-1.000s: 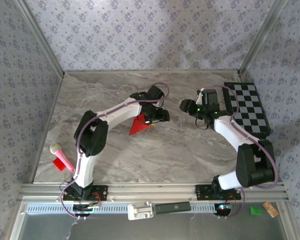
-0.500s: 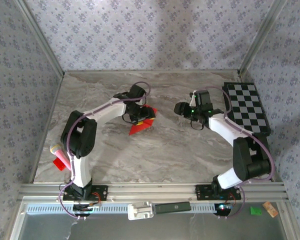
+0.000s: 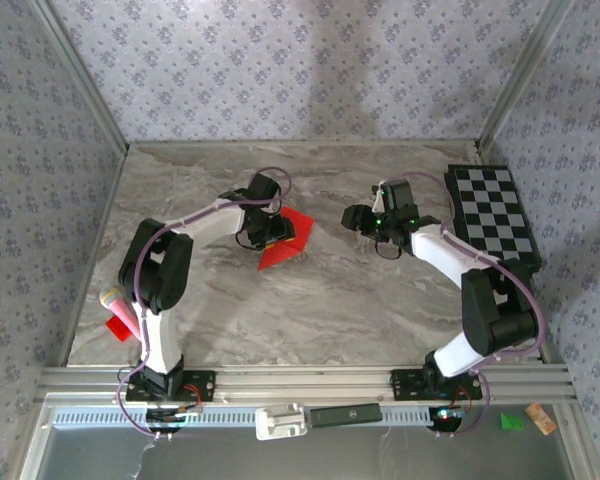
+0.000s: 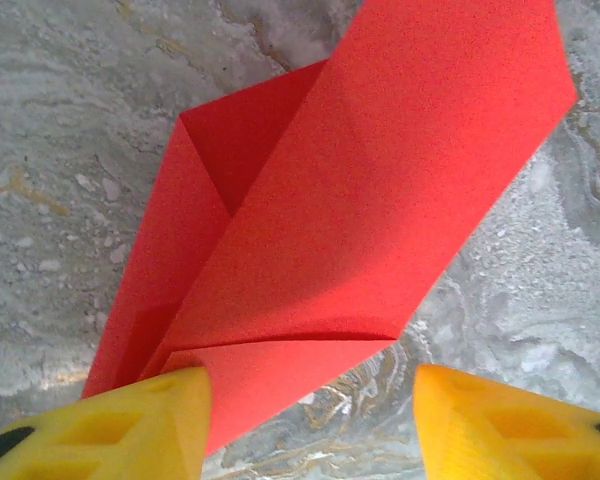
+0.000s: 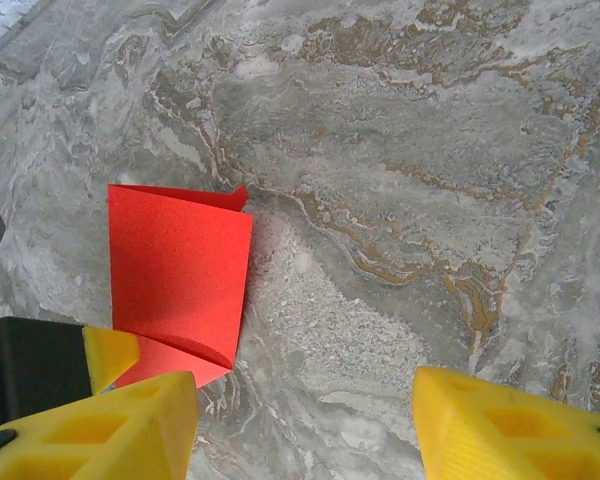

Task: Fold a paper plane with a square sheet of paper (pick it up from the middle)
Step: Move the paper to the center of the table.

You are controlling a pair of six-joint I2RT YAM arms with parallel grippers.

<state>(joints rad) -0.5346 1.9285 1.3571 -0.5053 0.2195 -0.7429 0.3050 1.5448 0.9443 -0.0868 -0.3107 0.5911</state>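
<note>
Top external view: two arms and two grippers. On the marble table (image 3: pixel 330 300) lie one square sheet of paper (image 3: pixel 285 243), one chequered board (image 3: pixel 495 215), one pink stick with a pale head (image 3: pixel 123 314) and one small red scrap (image 3: pixel 116 329). The sheet is red, folded into a smaller creased shape, and lies flat at mid-table, left of centre. The left gripper (image 3: pixel 270 232) sits on its far-left edge. The right gripper (image 3: pixel 352 217) is to the right of the sheet, apart from it. The board lies at the far right. The stick and scrap touch at the near left edge.

Left wrist view: this view adds the folds, which are several overlapping flaps with sharp creases. The left gripper (image 4: pixel 310 420) has its jaws spread apart, not clamped. One yellow fingertip (image 4: pixel 130 420) overlaps the sheet's (image 4: pixel 350 200) near corner and the other stands clear over marble.

Right wrist view: the right gripper (image 5: pixel 305 430) has its jaws wide apart above bare marble. The sheet (image 5: pixel 180 275) lies to their left, with one flap slightly raised. The left gripper's yellow fingertip (image 5: pixel 108 355) touches the sheet's near edge.
</note>
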